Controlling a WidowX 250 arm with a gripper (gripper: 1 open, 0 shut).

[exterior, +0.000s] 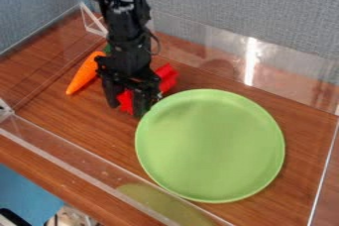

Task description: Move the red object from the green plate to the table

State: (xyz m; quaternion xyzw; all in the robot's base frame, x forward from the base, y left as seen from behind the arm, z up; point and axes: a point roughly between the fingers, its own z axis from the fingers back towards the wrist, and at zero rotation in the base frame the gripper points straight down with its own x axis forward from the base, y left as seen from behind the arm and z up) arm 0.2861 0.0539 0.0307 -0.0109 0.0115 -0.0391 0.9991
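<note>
One arm: black, reaching down from 12 o'clock onto the table [54, 81]
Carrot [83, 74]: orange, lying on the wood at 9 o'clock of the gripper
Gripper [133, 101]: pointing down, jaws closed on the red object
Red object [157, 79]: off the plate, low over the wood at the plate's 10 o'clock edge
Green plate [212, 146]: bare, at 4 o'clock of the gripper

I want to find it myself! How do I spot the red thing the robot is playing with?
Find the big round green plate on the brown table. Just past its upper-left rim stands the black gripper, and the red object peeks out behind it. It is bright red and blocky, unlike the pointed orange carrot lying further left.
</note>
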